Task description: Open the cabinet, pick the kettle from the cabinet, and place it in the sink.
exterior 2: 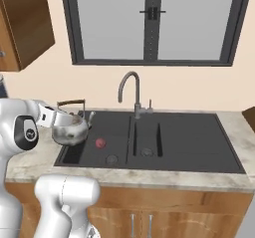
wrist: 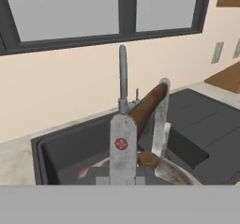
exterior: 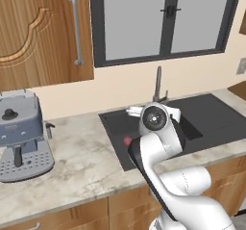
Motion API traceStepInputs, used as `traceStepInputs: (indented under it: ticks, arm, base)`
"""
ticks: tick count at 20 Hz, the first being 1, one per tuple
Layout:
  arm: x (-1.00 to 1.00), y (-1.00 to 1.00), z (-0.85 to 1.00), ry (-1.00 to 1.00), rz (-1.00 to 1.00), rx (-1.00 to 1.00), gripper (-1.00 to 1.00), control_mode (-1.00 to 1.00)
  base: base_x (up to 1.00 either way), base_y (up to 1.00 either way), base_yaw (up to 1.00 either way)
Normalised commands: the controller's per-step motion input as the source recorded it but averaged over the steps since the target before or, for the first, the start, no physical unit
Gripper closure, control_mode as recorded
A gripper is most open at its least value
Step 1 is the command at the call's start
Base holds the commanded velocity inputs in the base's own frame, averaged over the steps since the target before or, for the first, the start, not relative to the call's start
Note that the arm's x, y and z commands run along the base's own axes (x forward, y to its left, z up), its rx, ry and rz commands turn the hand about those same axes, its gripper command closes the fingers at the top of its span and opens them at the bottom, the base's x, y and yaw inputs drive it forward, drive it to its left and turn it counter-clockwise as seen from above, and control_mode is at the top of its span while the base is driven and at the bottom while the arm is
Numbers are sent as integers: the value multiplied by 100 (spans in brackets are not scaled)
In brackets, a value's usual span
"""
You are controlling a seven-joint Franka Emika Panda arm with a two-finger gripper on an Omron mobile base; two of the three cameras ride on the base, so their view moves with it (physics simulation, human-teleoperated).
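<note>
Now the pincer (exterior 2: 56, 117), clenched on the kettle (exterior 2: 69, 129) by its handle, hangs over the sink (exterior 2: 189, 147); best lower it gently into the basin before releasing.

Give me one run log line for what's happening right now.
stage: carrying | gripper: shut on kettle handle | kettle: held over left end of sink, not set down | next: lower, release
</note>
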Motion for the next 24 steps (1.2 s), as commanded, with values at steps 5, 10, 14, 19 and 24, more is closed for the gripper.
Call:
traceStepInputs:
  ticks: [5,10,14,19,24]
  arm:
    - [0,0,0,0,0,0,100,100]
    - [0,0,0,0,0,0,100,100]
    - [0,0,0,0,0,0,100,100]
    - [0,0,0,0,0,0,100,100]
    - [0,0,0,0,0,0,100,100]
  base:
    - [32,23,0]
    - [39,22,7]
    - [30,18,12]
    - [41,24,11]
    - [44,21,7]
